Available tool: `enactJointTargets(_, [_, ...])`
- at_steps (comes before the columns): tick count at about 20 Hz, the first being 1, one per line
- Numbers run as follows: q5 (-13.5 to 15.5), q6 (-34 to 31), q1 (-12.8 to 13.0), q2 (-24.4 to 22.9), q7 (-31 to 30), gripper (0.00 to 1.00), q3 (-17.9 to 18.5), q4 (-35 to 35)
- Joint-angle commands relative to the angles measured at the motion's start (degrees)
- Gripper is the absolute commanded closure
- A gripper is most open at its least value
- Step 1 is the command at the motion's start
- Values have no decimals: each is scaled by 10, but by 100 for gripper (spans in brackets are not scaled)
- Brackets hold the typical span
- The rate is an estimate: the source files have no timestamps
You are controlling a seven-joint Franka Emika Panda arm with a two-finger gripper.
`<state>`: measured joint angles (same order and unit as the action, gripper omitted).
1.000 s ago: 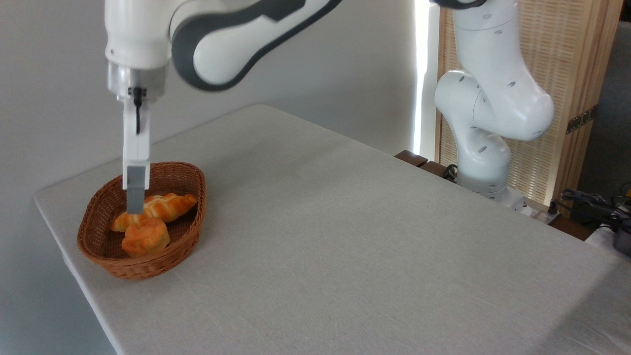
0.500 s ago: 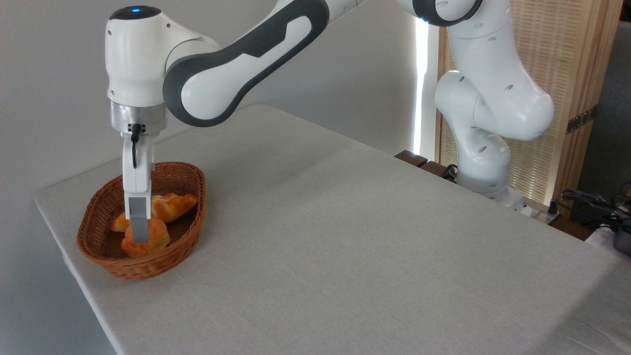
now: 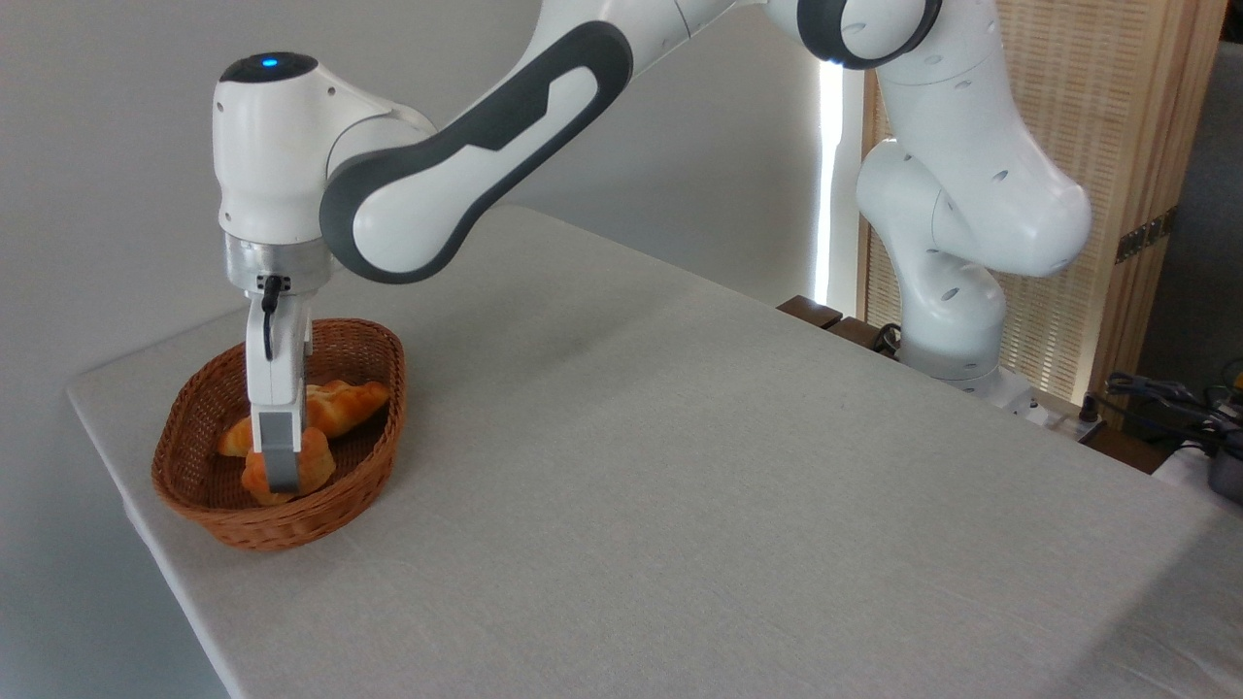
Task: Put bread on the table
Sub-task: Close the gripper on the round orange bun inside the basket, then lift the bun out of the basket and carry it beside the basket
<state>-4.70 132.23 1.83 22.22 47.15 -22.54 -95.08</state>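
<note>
Arm: white and grey Franka arm [image 3: 466,175] reaches in from its base at the right rear, wrist pointing straight down over the far left end of the surface [image 3: 680,466]. A blue light shows on top of the wrist housing.

Gripper: gripper [image 3: 281,476] hangs vertical, lowered into the basket [image 3: 291,524].

Fingers: only the near grey finger [image 3: 280,451] is seen, edge-on to the camera, lying across the front of the bread; the other finger is hidden behind it. Whether they are spread or already pressing on the bun cannot be told from this angle.

Bread: small round orange-golden knotted bun [image 3: 316,461], directly at the fingers, showing on both sides of the near finger. It sits low inside the basket, toward the front wall, not on the cloth.

Loaf: long braided golden loaf [image 3: 345,403], just behind the fingers and up to their right, lying slantwise across the basket floor. Its left end peeks out on the other side of the finger. It appears to touch the bun, or nearly so.

Basket: brown wicker oval, surrounding the fingers on all sides, rim at about the height of the finger's grey pad.

Surface: light grey-beige cloth, stretching away to the right of the fingers and toward the camera.

Background: wooden slatted screen [image 3: 1107,194] far right of the fingers, behind the arm's base; dark cables [image 3: 1165,398] at the right edge.
</note>
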Motion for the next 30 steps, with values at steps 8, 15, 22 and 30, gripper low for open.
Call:
enactJointTargets(8, [-21,22,-4,10,1,80,-3,0])
enactJointTargets(15, [-21,22,-4,9,1,83,-3,0])
enactJointTargets(22, [-7,15,-7,-25,-62,81,-6,9])
enactJointTargets(30, [70,-140,-31,-106,-67,72,0,8])
